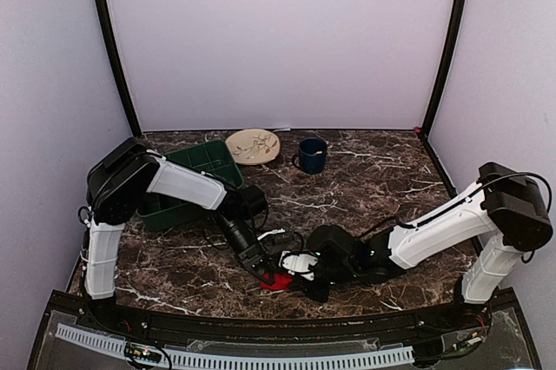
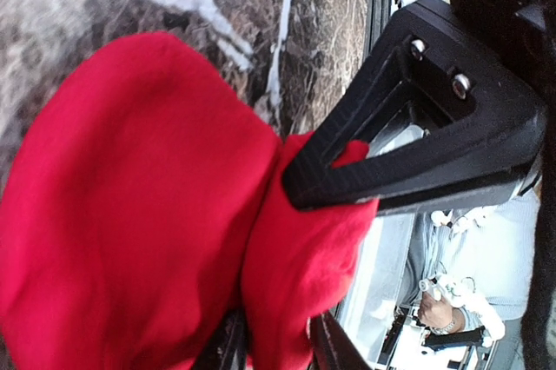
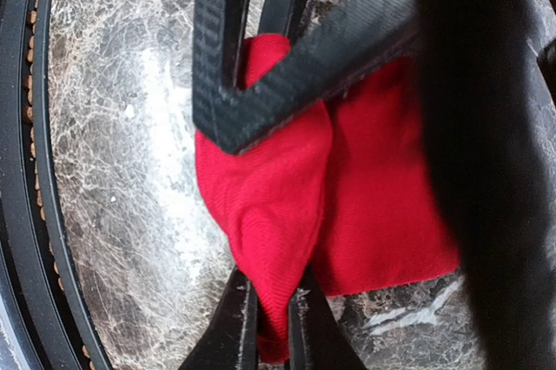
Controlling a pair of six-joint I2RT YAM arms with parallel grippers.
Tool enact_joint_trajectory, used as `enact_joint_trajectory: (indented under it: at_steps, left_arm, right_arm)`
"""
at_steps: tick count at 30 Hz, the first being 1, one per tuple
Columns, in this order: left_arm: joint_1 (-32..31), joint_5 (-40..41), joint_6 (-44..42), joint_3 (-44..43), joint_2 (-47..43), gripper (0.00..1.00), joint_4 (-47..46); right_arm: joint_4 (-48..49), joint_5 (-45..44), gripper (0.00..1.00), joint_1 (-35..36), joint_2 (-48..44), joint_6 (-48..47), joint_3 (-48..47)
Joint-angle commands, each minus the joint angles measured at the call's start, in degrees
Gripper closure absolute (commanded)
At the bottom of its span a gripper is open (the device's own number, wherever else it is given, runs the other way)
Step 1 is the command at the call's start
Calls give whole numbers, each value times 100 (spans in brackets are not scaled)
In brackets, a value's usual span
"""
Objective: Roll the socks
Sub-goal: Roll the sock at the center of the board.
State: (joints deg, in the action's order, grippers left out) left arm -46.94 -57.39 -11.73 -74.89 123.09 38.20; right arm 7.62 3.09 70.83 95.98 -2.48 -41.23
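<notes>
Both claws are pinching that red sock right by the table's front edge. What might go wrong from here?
The left gripper and right gripper pinch the red sock very close together, so they might collide. The right one seems to hold only a thin fold, which may slip and let the bundle loosen. The sock lies near the front edge of the table, so a tug might drag it off.

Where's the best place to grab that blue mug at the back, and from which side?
Probably the blue mug by its rim: it stands upright, mouth open upward, so come straight down, one tool finger inside the wall. Its handle juts left, so pinch the right side of the rim.
</notes>
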Motion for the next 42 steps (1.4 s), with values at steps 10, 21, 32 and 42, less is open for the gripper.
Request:
enact_joint_trajectory:
  at_steps: [10, 21, 32, 42]
  left_arm:
    - [264, 784, 94, 337, -269, 72, -29]
    - [542, 870, 182, 517, -621, 72, -216]
    - [624, 1323, 687, 1180, -1351, 72, -1193]
    - [616, 2167, 1577, 2418, -2572, 72, -3042]
  right_arm:
    - [55, 67, 100, -34, -252, 161, 208]
    - [33, 155, 100, -39, -128, 178, 147]
    - [-83, 780, 100, -278, 42, 317, 3]
    - [-544, 1834, 100, -760, 388, 452, -426]
